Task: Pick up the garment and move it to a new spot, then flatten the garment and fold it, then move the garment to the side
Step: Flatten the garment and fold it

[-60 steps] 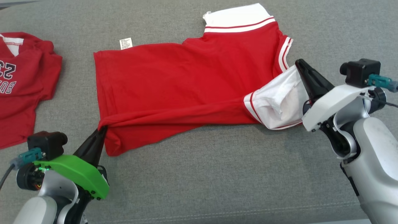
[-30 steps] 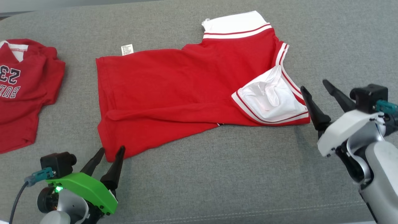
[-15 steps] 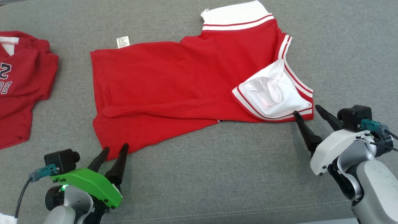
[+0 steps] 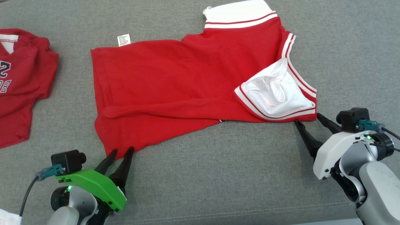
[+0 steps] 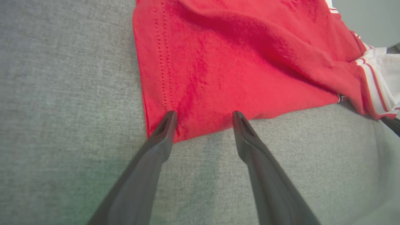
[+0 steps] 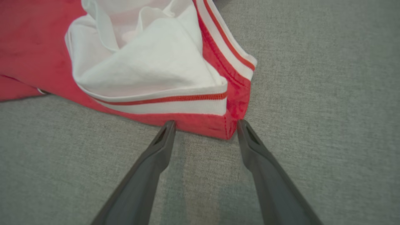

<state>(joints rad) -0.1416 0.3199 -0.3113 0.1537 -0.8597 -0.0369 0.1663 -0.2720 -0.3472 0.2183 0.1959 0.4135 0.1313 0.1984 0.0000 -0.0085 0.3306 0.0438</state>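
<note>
Item: red shirt (image 4: 175, 81) with white striped trim, spread on grey upholstery (image 4: 218, 175) right of the numbered jersey (image 4: 22, 78), well apart from it. It is mostly flat, with one long ridge near the front edge and white lining bunched at the end farthest from the jersey. Change: both grippers have released their earlier pinches (move judged done, flattening next); left gripper (image 4: 122, 150) at the hem corner nearer the jersey, right gripper (image 4: 307, 118) at the far corner, fingers apart, clamping nothing.

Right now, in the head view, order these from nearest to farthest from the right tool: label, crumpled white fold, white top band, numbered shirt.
1. crumpled white fold, just beside the right tool.
2. white top band, top centre.
3. label, upper left.
4. numbered shirt, far left.
</note>
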